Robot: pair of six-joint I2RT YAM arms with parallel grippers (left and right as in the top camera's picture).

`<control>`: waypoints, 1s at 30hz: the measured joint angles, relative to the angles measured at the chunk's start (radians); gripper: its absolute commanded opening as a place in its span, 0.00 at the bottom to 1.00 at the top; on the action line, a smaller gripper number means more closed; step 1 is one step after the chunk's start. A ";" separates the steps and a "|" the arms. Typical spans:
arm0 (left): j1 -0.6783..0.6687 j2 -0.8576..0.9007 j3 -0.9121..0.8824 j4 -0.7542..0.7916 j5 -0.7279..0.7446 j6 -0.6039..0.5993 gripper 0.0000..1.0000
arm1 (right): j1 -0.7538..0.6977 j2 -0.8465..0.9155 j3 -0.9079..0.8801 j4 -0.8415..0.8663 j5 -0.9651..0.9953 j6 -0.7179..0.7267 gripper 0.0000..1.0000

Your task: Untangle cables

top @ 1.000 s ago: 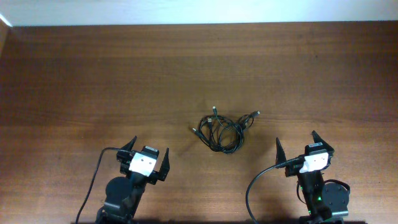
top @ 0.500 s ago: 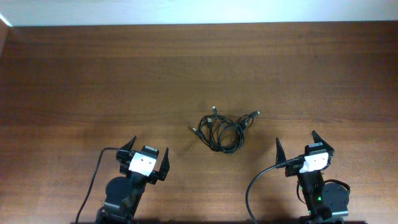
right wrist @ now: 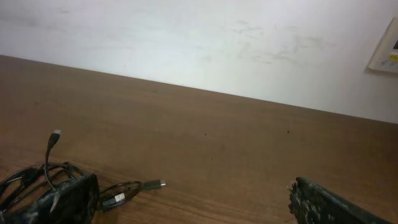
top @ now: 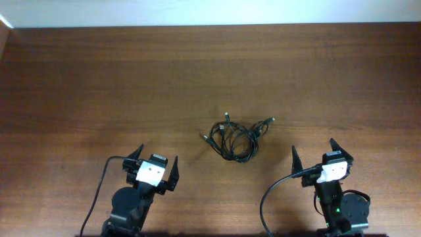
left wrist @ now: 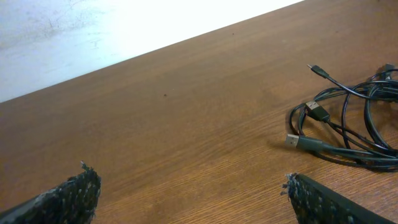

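The cables (top: pixel 235 138) lie as one tangled bundle of thin black cords with small plug ends at the middle of the wooden table. The bundle shows at the right of the left wrist view (left wrist: pixel 348 127) and at the lower left of the right wrist view (right wrist: pixel 43 183). My left gripper (top: pixel 155 162) is open and empty, near the front edge, left of and nearer than the bundle. My right gripper (top: pixel 313 151) is open and empty, near the front edge, right of and nearer than the bundle. Neither touches the cables.
The brown wooden table (top: pixel 131 79) runs back to a white wall (top: pixel 210 12). Thick black arm cables (top: pixel 266 197) hang at the front edge by each arm base.
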 measured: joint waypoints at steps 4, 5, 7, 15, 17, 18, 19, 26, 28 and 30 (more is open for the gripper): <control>0.000 0.000 -0.002 0.073 -0.008 0.000 0.99 | 0.000 0.000 0.000 0.004 0.000 -0.001 0.99; 0.000 0.000 -0.002 0.094 -0.008 0.000 0.99 | 0.000 0.000 0.000 0.012 0.000 -0.001 0.99; 0.000 0.000 -0.002 0.158 -0.007 0.000 0.99 | 0.000 0.000 0.000 0.023 -0.004 0.000 0.99; 0.000 0.049 0.138 0.158 0.094 0.002 0.99 | 0.000 0.008 0.133 -0.056 -0.039 0.024 0.99; 0.000 0.095 0.230 0.115 0.126 0.010 0.99 | 0.000 0.018 0.208 -0.127 -0.045 0.027 0.98; 0.000 0.140 0.284 0.082 0.145 0.017 0.99 | 0.000 0.036 0.258 -0.173 -0.046 0.027 0.99; 0.000 0.197 0.342 0.051 0.160 0.022 0.99 | 0.000 0.053 0.293 -0.201 -0.046 0.027 0.99; 0.000 0.616 0.845 -0.362 0.229 0.068 0.99 | 0.000 0.324 0.645 -0.441 -0.050 0.027 0.99; 0.000 0.770 1.038 -0.509 0.245 0.076 0.99 | 0.000 0.451 0.784 -0.525 -0.053 0.026 0.99; 0.000 0.927 1.226 -0.653 0.267 0.084 0.99 | 0.000 0.547 0.886 -0.607 -0.054 0.027 0.99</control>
